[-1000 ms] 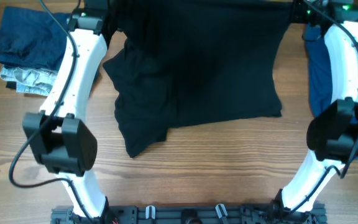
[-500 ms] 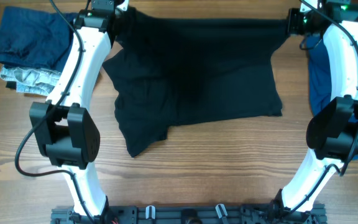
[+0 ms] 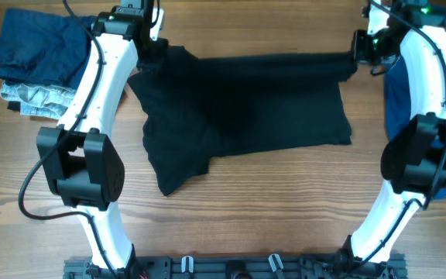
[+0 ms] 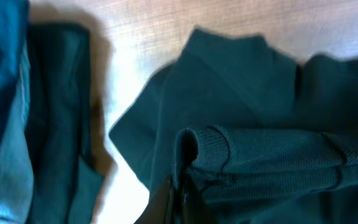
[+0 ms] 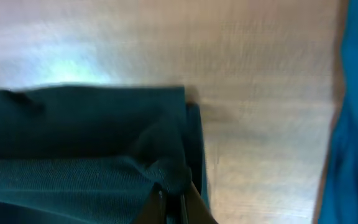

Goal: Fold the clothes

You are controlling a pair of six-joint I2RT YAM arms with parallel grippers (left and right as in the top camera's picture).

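Shirt (image 3: 246, 108) is big and black, and it lies in the middle of the counter (image 3: 285, 209). Its far edge is lifted and pulled into a tight line between the two arms. The rest lies on the wood, with a bunched part at the near left corner.

The left fingers (image 3: 158, 48) are pinched shut on the far left corner of the shirt. The right fingers (image 3: 358, 48) are pinched shut on the far right corner. In both wrist views a thick rolled hem sits right in the pinch.

I think the shirt is soft and light. It will sag and fold wherever nothing holds it. It cannot break. The knit cloth looks a bit grippy, not slippery, but a thin bit could slide out if it is tugged hard.

The best places to hold it are the corners, on the thick hem, one on each side. Then the edge can come down straight. A hold in the middle would make it bunch up.

A blue cloth (image 3: 401, 101) lies near the shirt on the right, with bare wood between them. A pile (image 3: 33, 54) of folded dark blue and grey things sits at the far left, just a narrow gap from the shirt.
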